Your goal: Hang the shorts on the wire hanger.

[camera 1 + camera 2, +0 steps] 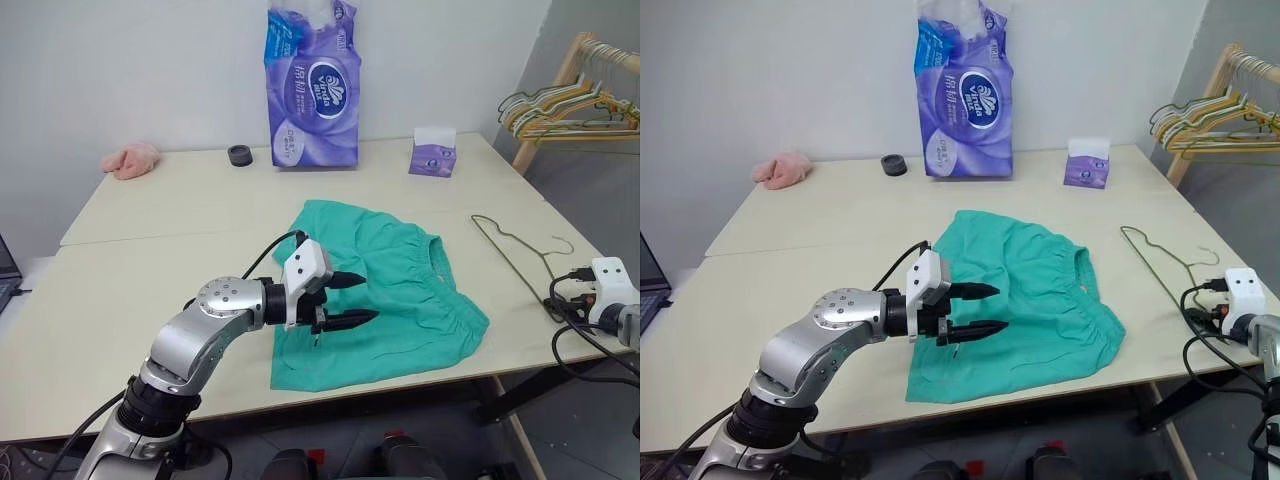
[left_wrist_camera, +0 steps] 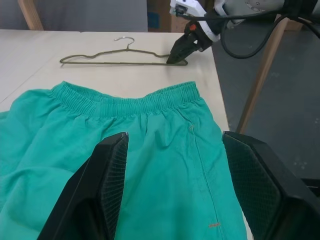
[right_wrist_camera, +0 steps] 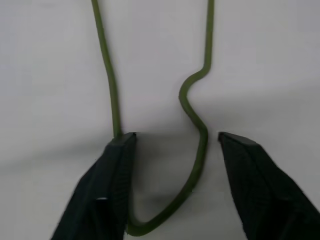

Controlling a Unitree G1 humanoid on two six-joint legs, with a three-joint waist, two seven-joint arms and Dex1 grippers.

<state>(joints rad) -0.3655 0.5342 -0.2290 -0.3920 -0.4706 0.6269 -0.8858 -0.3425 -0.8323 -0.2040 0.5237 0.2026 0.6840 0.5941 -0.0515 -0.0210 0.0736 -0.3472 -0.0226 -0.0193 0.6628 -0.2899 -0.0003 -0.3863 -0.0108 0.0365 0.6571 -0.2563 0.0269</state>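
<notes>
The teal-green shorts (image 1: pixel 400 290) lie flat on the table, waistband toward the right. My left gripper (image 1: pixel 368 297) hovers open just over their left part, its fingers (image 2: pixel 112 170) spread wide with nothing between them. The thin olive wire hanger (image 1: pixel 510 255) lies flat on the table to the right of the shorts, near the right edge. My right gripper (image 2: pixel 176 56) is down at the hanger's near corner. In the right wrist view its fingers (image 3: pixel 117 170) stand apart on either side of the bent wire end (image 3: pixel 197 125), one finger against the wire.
A tall purple tissue pack (image 1: pixel 312 85), a small purple tissue box (image 1: pixel 433 153), a black roll (image 1: pixel 240 155) and a pink cloth lump (image 1: pixel 130 160) sit along the back. A wooden rack with pale hangers (image 1: pixel 570 100) stands beyond the table's right edge.
</notes>
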